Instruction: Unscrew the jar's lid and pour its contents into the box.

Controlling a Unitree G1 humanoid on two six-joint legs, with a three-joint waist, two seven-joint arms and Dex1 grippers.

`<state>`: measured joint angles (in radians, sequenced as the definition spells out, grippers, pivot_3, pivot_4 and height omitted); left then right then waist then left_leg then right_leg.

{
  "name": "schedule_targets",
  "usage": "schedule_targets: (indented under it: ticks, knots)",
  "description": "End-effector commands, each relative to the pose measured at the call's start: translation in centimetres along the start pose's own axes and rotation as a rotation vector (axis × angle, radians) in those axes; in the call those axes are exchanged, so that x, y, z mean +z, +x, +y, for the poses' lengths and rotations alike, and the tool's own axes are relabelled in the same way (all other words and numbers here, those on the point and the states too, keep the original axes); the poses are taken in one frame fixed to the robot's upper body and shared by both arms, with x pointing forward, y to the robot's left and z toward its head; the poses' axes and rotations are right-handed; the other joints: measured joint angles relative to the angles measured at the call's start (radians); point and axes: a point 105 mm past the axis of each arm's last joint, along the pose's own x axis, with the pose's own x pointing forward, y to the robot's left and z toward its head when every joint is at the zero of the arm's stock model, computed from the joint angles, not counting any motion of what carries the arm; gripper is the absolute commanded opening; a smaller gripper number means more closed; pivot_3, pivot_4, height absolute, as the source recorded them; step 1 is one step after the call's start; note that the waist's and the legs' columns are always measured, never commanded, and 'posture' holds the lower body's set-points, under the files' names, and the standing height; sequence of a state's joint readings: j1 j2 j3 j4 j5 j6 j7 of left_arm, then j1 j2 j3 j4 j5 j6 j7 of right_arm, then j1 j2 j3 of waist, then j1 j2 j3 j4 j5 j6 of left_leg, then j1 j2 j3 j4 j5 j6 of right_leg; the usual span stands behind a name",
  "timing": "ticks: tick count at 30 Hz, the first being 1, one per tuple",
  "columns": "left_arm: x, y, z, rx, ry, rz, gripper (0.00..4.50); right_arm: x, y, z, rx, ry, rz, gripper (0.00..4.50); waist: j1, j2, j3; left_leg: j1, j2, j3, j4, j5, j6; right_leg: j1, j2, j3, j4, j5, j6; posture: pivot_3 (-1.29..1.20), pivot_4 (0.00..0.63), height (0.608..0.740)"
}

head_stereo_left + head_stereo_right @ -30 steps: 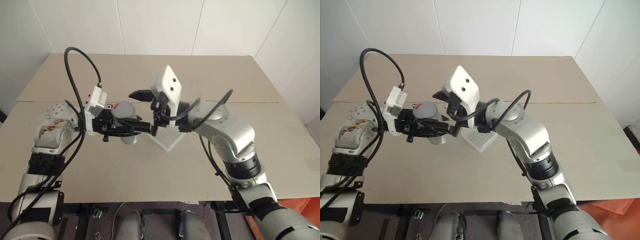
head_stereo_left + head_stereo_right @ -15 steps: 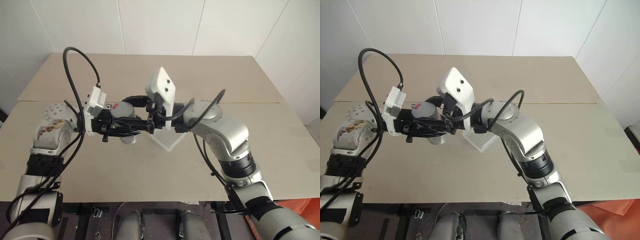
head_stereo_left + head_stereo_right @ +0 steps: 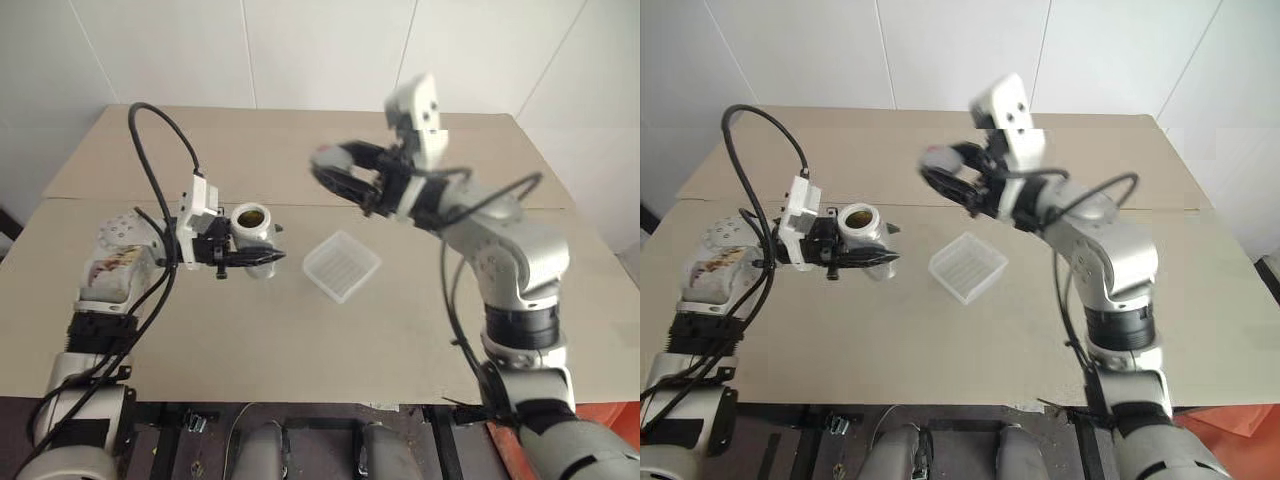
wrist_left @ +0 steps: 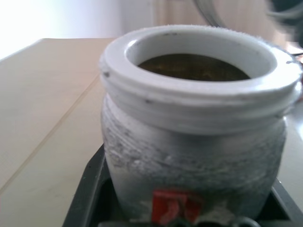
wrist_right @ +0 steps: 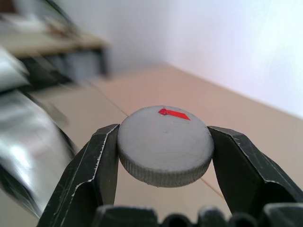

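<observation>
Both arms are silver-grey metal with rounded joints and black bands, looped black cables run behind each black two-fingered pincer, the left pincer (image 3: 262, 257) and the right pincer (image 3: 335, 172), beside white camera housings.

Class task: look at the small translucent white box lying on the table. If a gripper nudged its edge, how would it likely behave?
The box looks thin-walled, shallow and empty, so it is probably light and would slide on the smooth table rather than tip. Its thin plastic rim may flex if pinched.
</observation>
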<state>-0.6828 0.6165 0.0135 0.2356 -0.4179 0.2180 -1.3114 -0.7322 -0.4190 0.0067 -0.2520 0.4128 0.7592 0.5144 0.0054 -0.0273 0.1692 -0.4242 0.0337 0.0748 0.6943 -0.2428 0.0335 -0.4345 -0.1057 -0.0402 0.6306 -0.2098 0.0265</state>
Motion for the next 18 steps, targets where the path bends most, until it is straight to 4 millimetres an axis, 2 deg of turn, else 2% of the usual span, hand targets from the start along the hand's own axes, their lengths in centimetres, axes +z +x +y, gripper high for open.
schedule_targets:
  ticks: [1, 3, 5, 7, 9, 10, 13, 16, 18]
  knots:
    - [1.7, 0.8, 1.7, 0.126, 0.093, -0.035, 1.93, -2.0, -2.8, -2.9, -0.211, -0.066, 0.037, 2.78, 0.000, 0.000, 0.000, -0.001, 0.000, 0.000, 0.000, 0.000, 0.000, -0.001, 0.000, 0.000, 0.000, 0.000, 0.000, 0.00, 0.150, 0.740]
    - [1.8, 1.6, 2.4, 0.198, 0.111, -0.044, 1.93, -5.3, -5.1, -4.3, -0.337, -0.012, 0.114, 2.78, 0.001, 0.000, 0.000, -0.001, 0.000, 0.001, 0.000, 0.000, 0.000, -0.001, 0.000, 0.001, 0.000, 0.000, 0.000, 0.00, 0.150, 0.740]
    - [1.6, 2.3, 3.1, 0.279, 0.123, -0.038, 1.93, -8.3, -6.8, -4.2, -0.390, -0.003, 0.203, 2.78, 0.002, 0.000, 0.000, -0.001, 0.000, 0.001, 0.000, 0.000, 0.000, -0.001, 0.000, 0.001, 0.001, 0.000, 0.000, 0.00, 0.150, 0.740]
    - [1.5, 2.9, 3.8, 0.358, 0.129, -0.037, 1.93, -10.9, -7.6, -3.6, -0.416, 0.034, 0.270, 2.78, -0.002, 0.000, 0.000, 0.000, 0.000, 0.001, 0.000, 0.000, 0.000, -0.001, 0.000, 0.001, 0.000, 0.000, 0.000, 0.00, 0.150, 0.740]
    - [1.5, 3.6, 4.4, 0.417, 0.133, -0.047, 1.93, -12.9, -7.7, -2.5, -0.404, 0.056, 0.321, 3.50, -0.008, 0.000, 0.000, 0.001, 0.000, 0.001, 0.000, 0.000, 0.000, -0.001, 0.000, 0.002, 0.001, 0.001, 0.000, 0.00, 0.150, 0.740]
    - [1.6, 3.8, 4.5, 0.437, 0.140, -0.048, 1.93, -13.6, -7.7, -2.2, -0.402, 0.079, 0.341, 3.55, -0.013, 0.000, 0.000, 0.001, 0.000, 0.001, 0.000, 0.000, 0.000, -0.001, 0.000, 0.002, 0.001, 0.001, 0.000, 0.00, 0.150, 0.740]
    - [1.8, 4.4, 4.6, 0.465, 0.172, -0.052, 1.93, -14.2, -7.8, -2.0, -0.411, 0.082, 0.373, 4.48, -0.020, 0.000, 0.000, 0.001, 0.000, -0.001, 0.000, 0.000, 0.000, 0.000, 0.001, 0.003, 0.001, 0.001, 0.000, 0.00, 0.150, 0.740]
    - [1.8, 5.0, 5.2, 0.534, 0.363, 0.025, 1.93, -12.7, -8.2, -2.3, -0.394, 0.062, 0.353, 4.48, -0.016, 0.000, 0.000, 0.002, 0.000, -0.005, 0.000, 0.000, 0.000, 0.000, 0.001, 0.003, 0.000, 0.001, 0.001, 0.00, 0.150, 0.740]
    - [1.6, 5.4, 5.9, 0.590, 0.606, 0.117, 1.93, -11.2, -8.2, -2.0, -0.331, 0.049, 0.345, 4.48, -0.012, 0.000, 0.000, 0.001, 0.000, -0.005, 0.000, 0.000, 0.000, 0.000, 0.001, 0.003, 0.000, 0.001, 0.001, 0.00, 0.150, 0.740]
